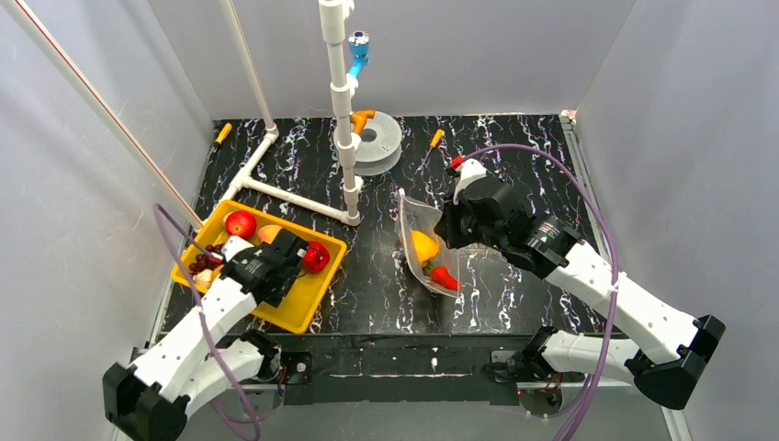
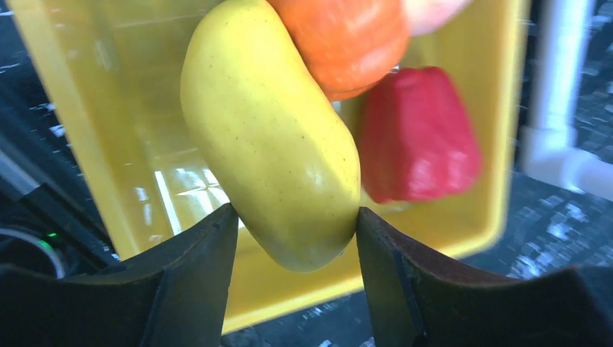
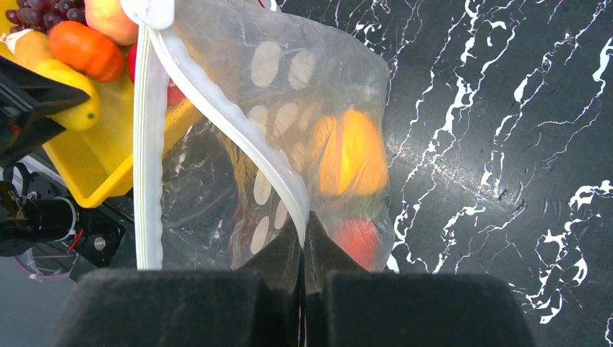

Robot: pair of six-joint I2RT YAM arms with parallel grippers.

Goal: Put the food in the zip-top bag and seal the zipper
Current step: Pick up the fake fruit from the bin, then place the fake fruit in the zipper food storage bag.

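On the dark marbled surface [image 1: 386, 276], the tray [image 1: 296, 312] lies under the left end effector [image 2: 296, 217]. The bag [image 3: 289, 87] is held up well off to that end effector's right. Its rim is pinched in the clenched right end effector [image 3: 303, 228] and its mouth gapes, with an orange-yellow piece [image 3: 354, 155] and a red piece [image 3: 354, 238] inside, just beyond those fingertips. The left end effector is closed, its jaws set to either side of the yellow fruit [image 2: 267, 137]. Both pads touch the skin, so I judge the fruit is held. The step in hand is picking that fruit. Done well, the jaws should meet it squarely across its narrow waist, since glossy rounded skin may squirt out of a grip near the tip. The lift should go straight up, to clear the orange fruit [image 2: 347, 36] and red pepper [image 2: 419, 137] crowding just ahead of the fingertips. The zipper [image 3: 148, 144] stands unsealed beside the right end effector. No brand, label or writing can be read.
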